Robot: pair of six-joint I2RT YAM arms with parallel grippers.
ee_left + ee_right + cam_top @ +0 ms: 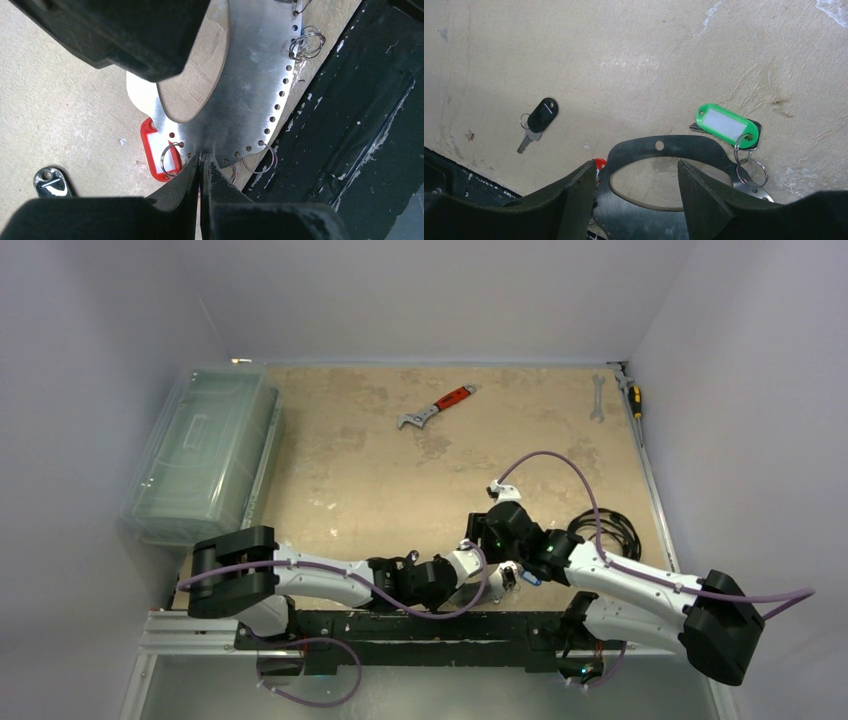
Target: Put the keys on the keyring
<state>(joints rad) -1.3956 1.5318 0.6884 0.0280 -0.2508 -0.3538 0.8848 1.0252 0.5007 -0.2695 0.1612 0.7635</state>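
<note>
The keyring (240, 95), a flat silvery plate with an oval opening and holes along its rim, hangs tilted over the table's near edge. My right gripper (635, 164) straddles its oval end (659, 145) with the jaws wide. My left gripper (202, 159) is shut on the plate's lower rim. A red-tagged key (155, 150) and a green-tagged key (726, 124) hang from rim holes by wire rings. A black-headed key (536, 122) lies loose on the table.
A red-handled wrench (437, 408) lies mid-back, a spanner (597, 398) and a screwdriver (633, 395) at the back right. A clear plastic box (205, 455) stands at the left. A coiled black cable (605, 530) lies beside the right arm. The black base rail (350, 125) runs just under the keyring.
</note>
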